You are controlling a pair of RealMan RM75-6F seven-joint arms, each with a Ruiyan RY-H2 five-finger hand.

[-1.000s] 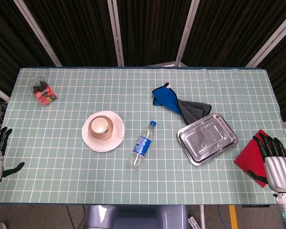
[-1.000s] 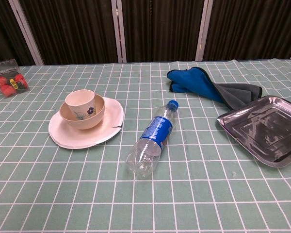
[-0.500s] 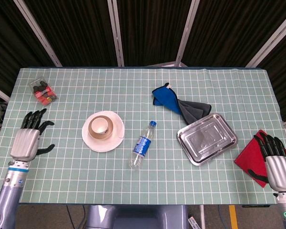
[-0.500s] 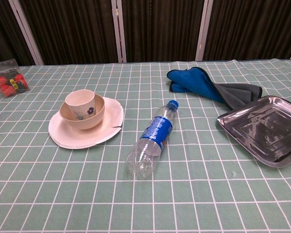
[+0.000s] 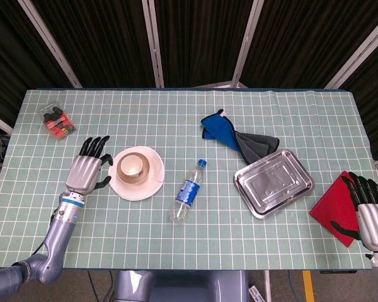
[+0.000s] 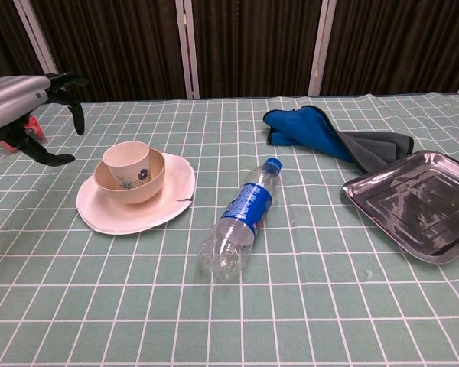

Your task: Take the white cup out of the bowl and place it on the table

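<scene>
The white cup (image 5: 131,166) stands upright inside the bowl (image 6: 130,186), which sits on a white plate (image 5: 150,186) near the left part of the table (image 5: 113,239), about midway between its far and near edges. In the chest view the cup's rim rises clear of the bowl's rim, so its upper wall is exposed.

The left hand (image 5: 87,171) is held above the table just left of the plate, fingers spread and holding nothing; in the chest view it hangs higher than the cup and touches neither cup nor bowl. The right hand (image 5: 372,217) is seen at the near right corner, beside a red cloth (image 5: 331,207), with fingers apart and empty.

The cup is judged to be light, stiff and smooth-walled, probably melamine or ceramic, with a small blue flower printed on its side; a slippery surface is to be expected. Hold is best taken on the exposed upper wall, thumb on one side and fingers opposite, just under the rim. The bowl is fairly deep and cream-coloured, so it may be dragged or tipped if the cup is not lifted straight up.

Elsewhere, a clear plastic bottle (image 5: 188,192) with a blue cap and label lies on its side near the middle. A shiny rectangular metal tray (image 5: 274,182) is placed toward the right, and soft blue and grey cloths (image 5: 233,138) are crumpled behind it. A small clear packet (image 5: 57,119) rests near the far left corner.
</scene>
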